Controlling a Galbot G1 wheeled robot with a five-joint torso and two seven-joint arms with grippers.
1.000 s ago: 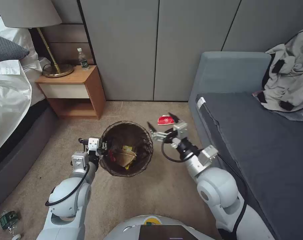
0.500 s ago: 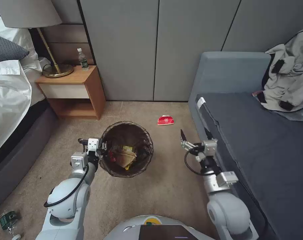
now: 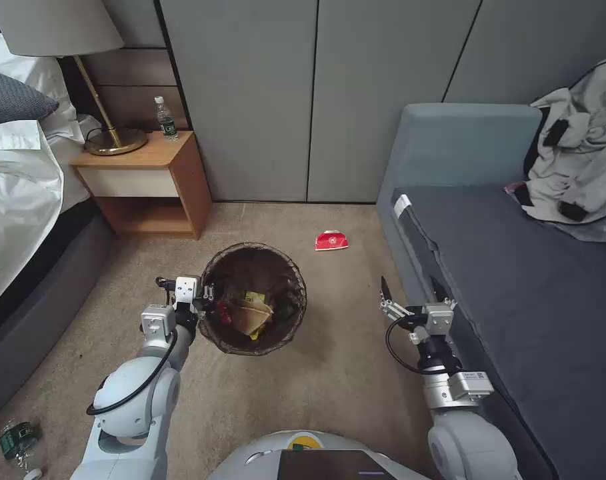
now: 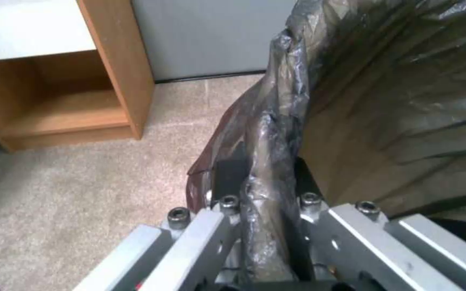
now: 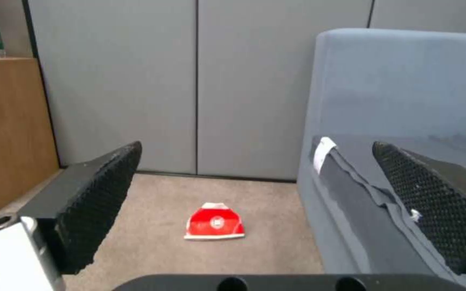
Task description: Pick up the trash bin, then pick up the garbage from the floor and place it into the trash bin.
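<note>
Head view: left end effector [image 3: 206, 294] is clamped on the near-left rim of the trash bin [image 3: 255, 297]. Left wrist view confirms it: one finger [image 4: 229, 178] outside the brown bag liner, the other inside, rim pinched between them. Whether the bin is raised off the carpet [image 3: 329, 373] or resting on it cannot be judged from this angle.

Inside the bin, just beyond the left end effector: tan paper bag [image 3: 251, 315], yellow wrapper [image 3: 255, 297] beside it, a red piece [image 3: 224, 316] nearer the gripped rim.

Right end effector [image 3: 409, 291] is spread wide, holding nothing, hanging over the carpet right against the front edge of the grey sofa [image 3: 516, 267]. The bin is well apart to its left.

Red-and-white carton [image 3: 331, 241] lies flat on the carpet ahead of the right end effector and a little to its left, near the sofa corner. In the right wrist view the carton [image 5: 214, 222] sits between the two open fingers [image 5: 95, 198], farther off, untouched.

A green-labelled bottle [image 3: 16, 439] lies on the carpet behind and left of the left arm.
</note>
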